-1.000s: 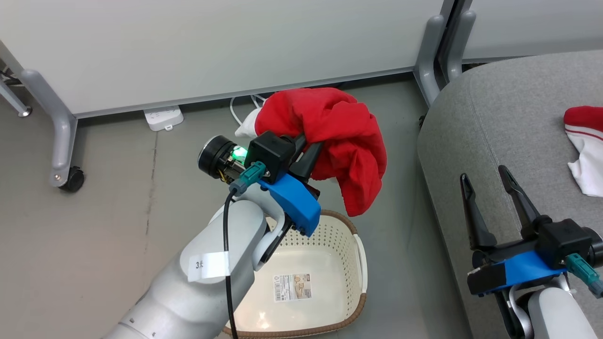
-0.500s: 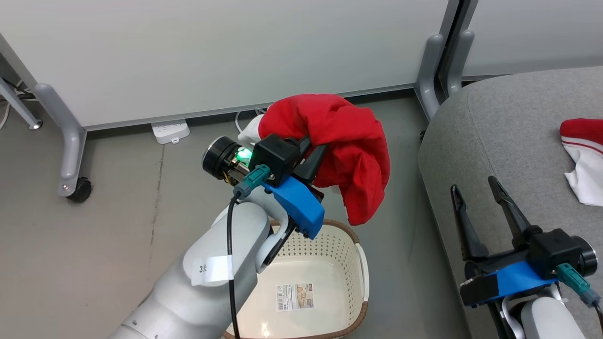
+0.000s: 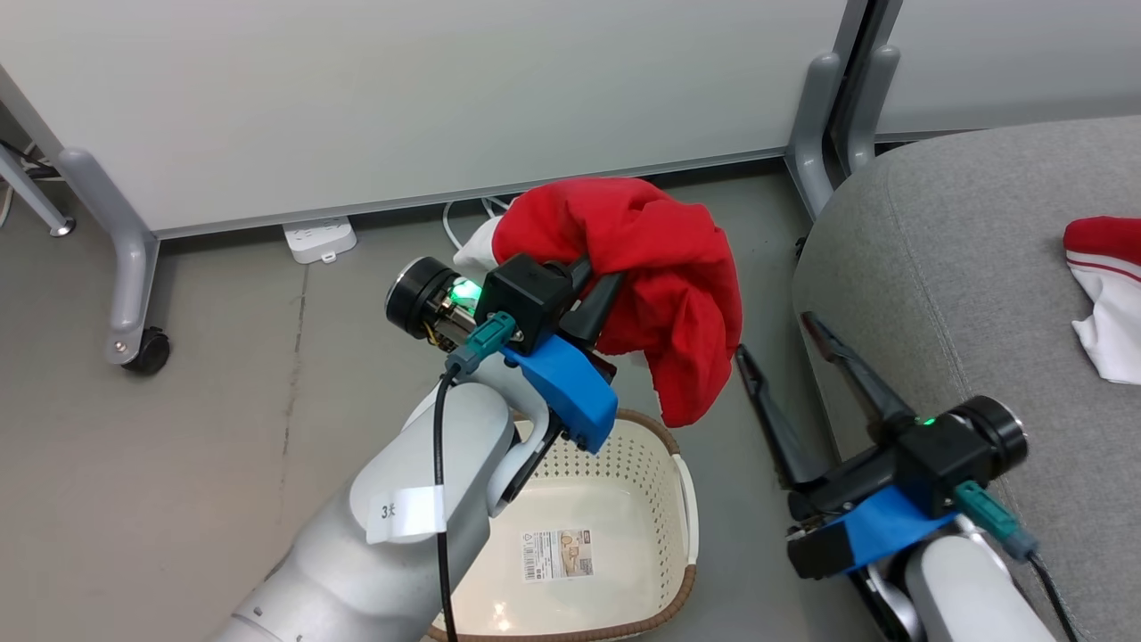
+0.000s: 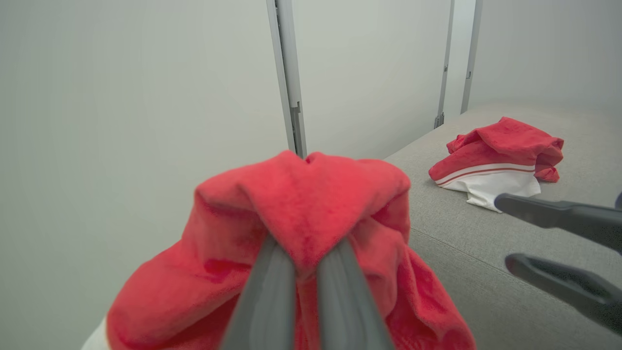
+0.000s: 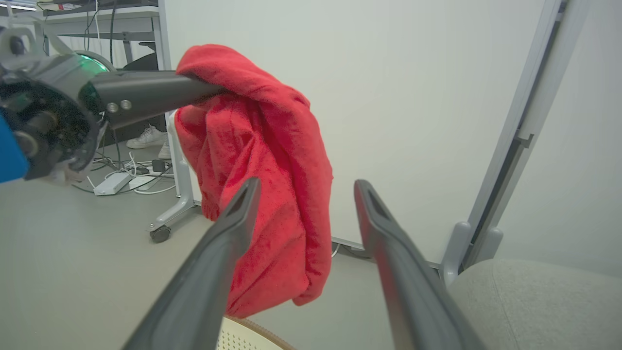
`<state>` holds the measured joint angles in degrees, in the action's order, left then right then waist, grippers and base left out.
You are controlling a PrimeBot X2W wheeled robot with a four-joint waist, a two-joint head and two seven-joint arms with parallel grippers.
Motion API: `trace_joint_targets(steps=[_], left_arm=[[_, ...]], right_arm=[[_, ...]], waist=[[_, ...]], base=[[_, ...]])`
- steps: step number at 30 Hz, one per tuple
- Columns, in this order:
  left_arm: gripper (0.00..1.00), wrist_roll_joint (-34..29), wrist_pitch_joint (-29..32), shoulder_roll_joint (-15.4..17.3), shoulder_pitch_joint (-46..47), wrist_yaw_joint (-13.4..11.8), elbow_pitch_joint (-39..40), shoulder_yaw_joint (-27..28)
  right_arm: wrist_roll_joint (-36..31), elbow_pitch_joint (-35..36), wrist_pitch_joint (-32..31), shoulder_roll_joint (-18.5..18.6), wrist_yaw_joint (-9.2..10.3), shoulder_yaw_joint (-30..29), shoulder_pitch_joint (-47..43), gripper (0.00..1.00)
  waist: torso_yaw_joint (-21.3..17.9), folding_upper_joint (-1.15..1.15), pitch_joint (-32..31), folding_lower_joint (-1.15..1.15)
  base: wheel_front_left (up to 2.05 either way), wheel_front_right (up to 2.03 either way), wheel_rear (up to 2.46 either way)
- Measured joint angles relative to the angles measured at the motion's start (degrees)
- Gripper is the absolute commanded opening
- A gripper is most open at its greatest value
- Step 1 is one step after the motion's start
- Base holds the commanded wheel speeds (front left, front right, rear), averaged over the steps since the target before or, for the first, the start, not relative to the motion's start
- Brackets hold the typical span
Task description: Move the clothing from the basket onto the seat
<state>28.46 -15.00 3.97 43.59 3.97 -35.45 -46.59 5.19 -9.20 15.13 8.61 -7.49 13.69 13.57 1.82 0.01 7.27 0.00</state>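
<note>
One fuzzy red garment hangs pinched in the left end effector; a second garment lies crumpled on the woven grey seat. The right end effector is spread.

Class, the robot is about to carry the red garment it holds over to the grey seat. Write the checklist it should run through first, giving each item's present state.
1. Left pincer shut on the held garment: ok.
2. Held garment hangs free of the basket: ok, its lowest fold is just above the rim.
3. No clothing left in the basket: ok for the part that shows.
4. Way to the seat free: probably not ok, the open right pincer stands between.
5. Bare room on the seat beside the other garment: ok.
</note>
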Motion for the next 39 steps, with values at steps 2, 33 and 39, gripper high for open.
trace_joint_targets(steps=[2, 33, 39], left_arm=[[0.00, -0.09, 0.00, -0.05, 0.00, -0.07, 0.03, -0.04], [0.00, 1.41, 0.01, -1.03, 2.13, -0.47, 2.87, -6.11], [0.00, 2.11, 0.01, -1.04, 2.50, -0.78, 2.92, -6.89]], right_arm=[[0.07, -0.23, 0.00, 0.07, 0.00, 2.18, 1.02, 1.00], [-2.79, -22.72, 0.01, -1.92, 0.00, 9.81, 18.80, 0.50], [-2.40, -23.70, 0.01, -2.87, 0.00, 10.13, 19.56, 0.00]], waist=[[0.12, 0.00, 0.22, 0.00], [2.81, 0.00, 3.70, 0.00], [2.74, 0.00, 3.87, 0.00]], base=[[0.00, 0.00, 0.00], [0.00, 0.00, 0.00], [0.00, 0.00, 0.00]])
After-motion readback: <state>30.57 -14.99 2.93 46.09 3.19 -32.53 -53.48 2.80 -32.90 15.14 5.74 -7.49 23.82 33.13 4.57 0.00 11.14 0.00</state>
